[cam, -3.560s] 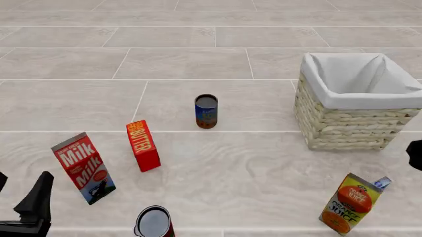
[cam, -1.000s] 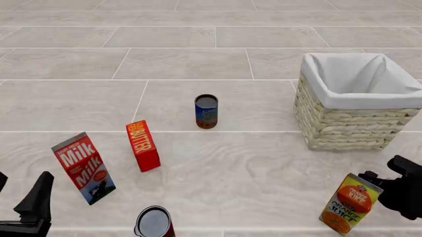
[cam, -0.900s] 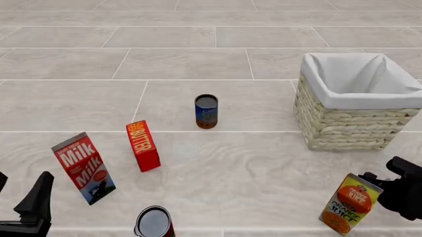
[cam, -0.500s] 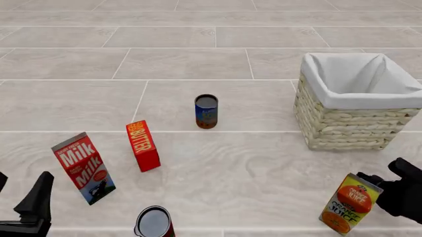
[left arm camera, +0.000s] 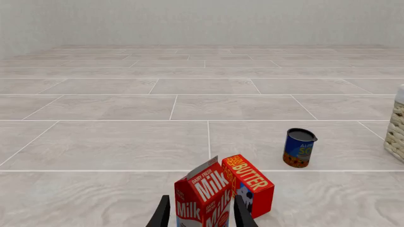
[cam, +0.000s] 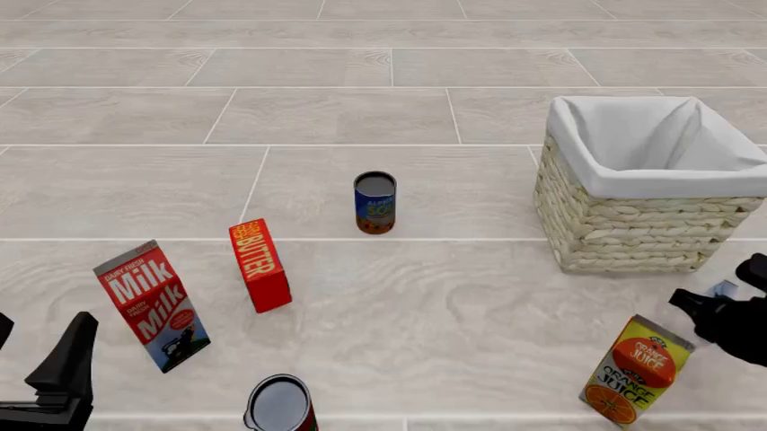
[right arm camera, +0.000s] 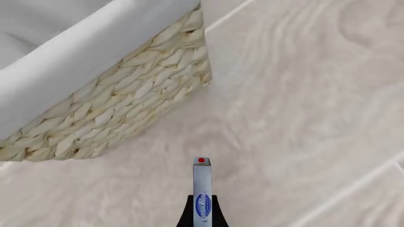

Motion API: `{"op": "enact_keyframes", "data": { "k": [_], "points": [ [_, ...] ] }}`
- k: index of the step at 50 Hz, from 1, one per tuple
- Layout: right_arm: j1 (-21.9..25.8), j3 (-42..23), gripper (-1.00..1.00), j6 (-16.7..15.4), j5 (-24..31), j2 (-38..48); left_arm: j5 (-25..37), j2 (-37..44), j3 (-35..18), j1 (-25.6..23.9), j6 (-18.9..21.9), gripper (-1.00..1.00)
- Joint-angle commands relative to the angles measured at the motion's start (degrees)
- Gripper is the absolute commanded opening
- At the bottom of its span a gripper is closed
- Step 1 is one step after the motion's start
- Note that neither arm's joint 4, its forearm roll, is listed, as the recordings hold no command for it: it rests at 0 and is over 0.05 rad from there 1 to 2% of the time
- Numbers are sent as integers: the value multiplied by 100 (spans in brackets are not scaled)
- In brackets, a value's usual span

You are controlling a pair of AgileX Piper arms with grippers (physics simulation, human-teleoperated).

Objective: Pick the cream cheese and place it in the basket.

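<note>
The cream cheese is a small pale blue-and-white box, held edge-on in my right gripper at the right edge of the front view, above the floor and behind the orange juice carton. In the right wrist view the box sticks out between the shut fingers, with the basket's woven wall just ahead. The basket, cream wicker with white lining, stands beyond the right gripper. My left gripper is open and empty at the near left, in front of the milk carton.
A red butter box stands right of the milk carton. A blue can stands mid-floor, and another can sits at the near edge. In the left wrist view the milk carton and butter box stand just ahead.
My right gripper has risen with the cream cheese from behind the orange juice carton and moved a little toward the basket. The left arm has not moved.
</note>
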Motion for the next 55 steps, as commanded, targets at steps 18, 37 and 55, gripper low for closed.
{"op": "enact_keyframes", "data": {
  "k": [18,37,55],
  "points": [
    [-88,-430,-100,32,1354,-1889,0,0,0,0,0,100],
    [141,-1428,-100,17,2483,-2754,0,0,0,0,0,100],
    [535,-2757,-100,-218,3246,-2877,0,0,0,0,0,100]
  ]
}}
